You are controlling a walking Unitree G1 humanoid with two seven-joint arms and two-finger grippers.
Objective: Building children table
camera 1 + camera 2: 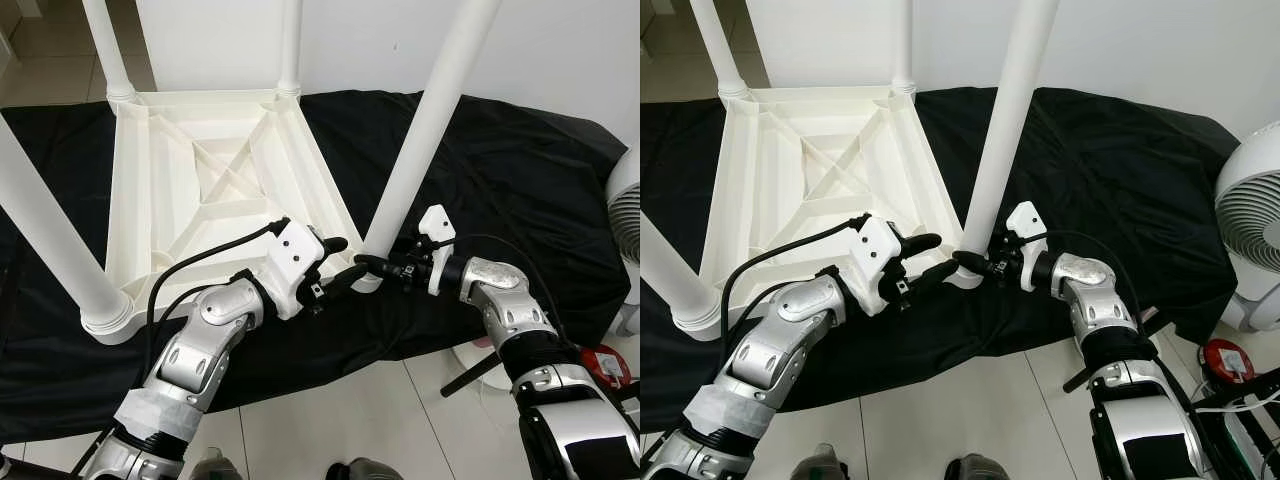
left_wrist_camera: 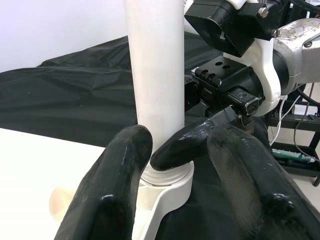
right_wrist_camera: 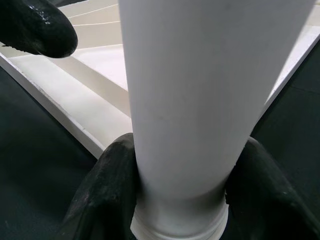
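Since the white plastic table top (image 1: 215, 175) lies upside down on the black cloth (image 1: 500, 190), all the work happens at its nearest corner: the right gripper (image 1: 378, 267) has both black fingers pinched around the base of the round white plastic leg (image 1: 425, 120), right above the socket, probably to twist or seat it. The left gripper (image 1: 338, 262) hovers just beside that joint, fingers spread and holding nothing, maybe ready to steady things. Three more white legs (image 1: 288, 45) already stand in their corners.
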